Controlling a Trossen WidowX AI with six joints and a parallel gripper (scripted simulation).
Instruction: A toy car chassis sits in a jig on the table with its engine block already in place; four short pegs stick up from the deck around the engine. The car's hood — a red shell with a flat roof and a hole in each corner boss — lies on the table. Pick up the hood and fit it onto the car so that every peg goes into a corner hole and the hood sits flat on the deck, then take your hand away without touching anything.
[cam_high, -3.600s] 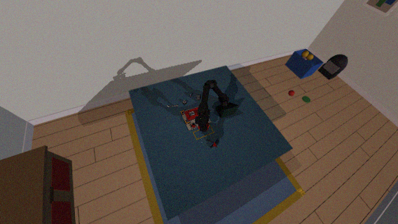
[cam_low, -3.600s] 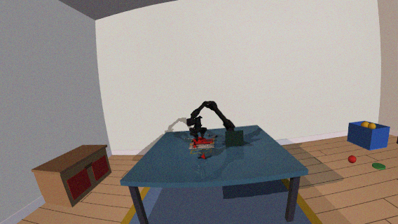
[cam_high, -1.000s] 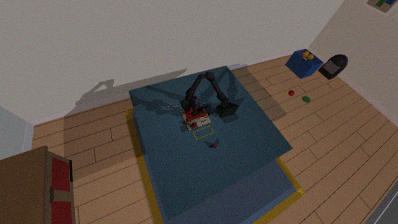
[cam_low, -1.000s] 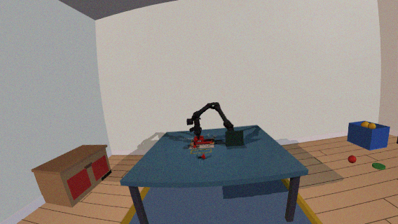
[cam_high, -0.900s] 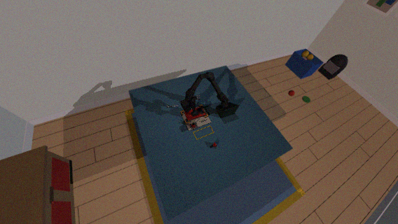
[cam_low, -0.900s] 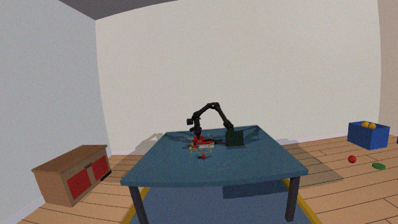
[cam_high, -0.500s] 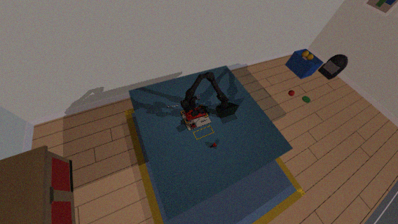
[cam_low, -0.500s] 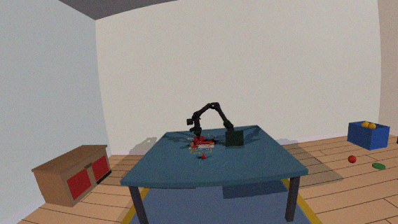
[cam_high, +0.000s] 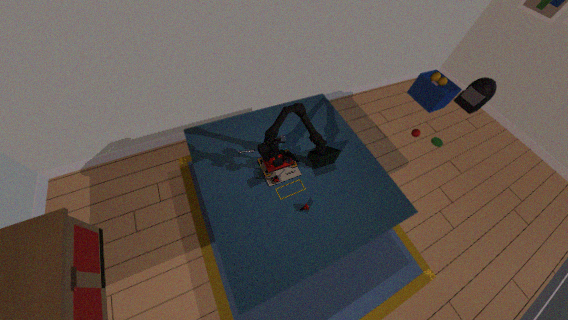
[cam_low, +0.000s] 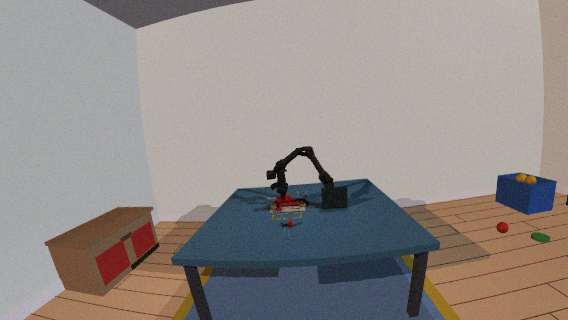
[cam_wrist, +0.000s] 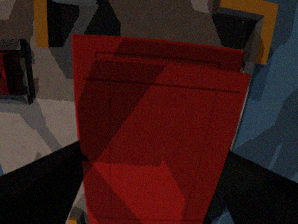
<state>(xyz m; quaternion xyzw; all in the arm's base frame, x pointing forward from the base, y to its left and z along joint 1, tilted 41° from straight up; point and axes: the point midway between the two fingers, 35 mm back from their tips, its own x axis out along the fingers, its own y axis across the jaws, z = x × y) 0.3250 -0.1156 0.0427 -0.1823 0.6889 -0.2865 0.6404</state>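
The claw (cam_high: 273, 157) (cam_low: 283, 195) (cam_wrist: 152, 151) is closed on the red hood (cam_high: 271, 160) (cam_low: 285, 201) (cam_wrist: 160, 120), one dark finger at either side of it. The hood lies directly between the fingers, and in the wrist view it reaches well past them toward the top of the picture. It is over the pale board (cam_high: 290, 175) (cam_low: 299, 212) (cam_wrist: 30, 122), toward the board's far side. Whether the corner holes have met their pegs, or the hood sits flat, cannot be told; the shell hides that.

In the wrist view, yellow corner brackets (cam_wrist: 270, 27) show beyond the hood, and a small red-and-black piece (cam_wrist: 12, 75) is to its left. On the blue counter (cam_high: 310, 240) (cam_low: 310, 245), a thin yellow outline (cam_high: 292, 195) (cam_low: 287, 219) is marked just near of the board, with a small red object (cam_high: 306, 207) (cam_low: 290, 223) nearer again. The arm's dark base (cam_high: 330, 159) (cam_low: 335, 198) stands right of the board. On the floor, well off to the right, are a blue box (cam_high: 429, 96) (cam_low: 525, 197) and a red ball (cam_high: 416, 132) (cam_low: 502, 227).
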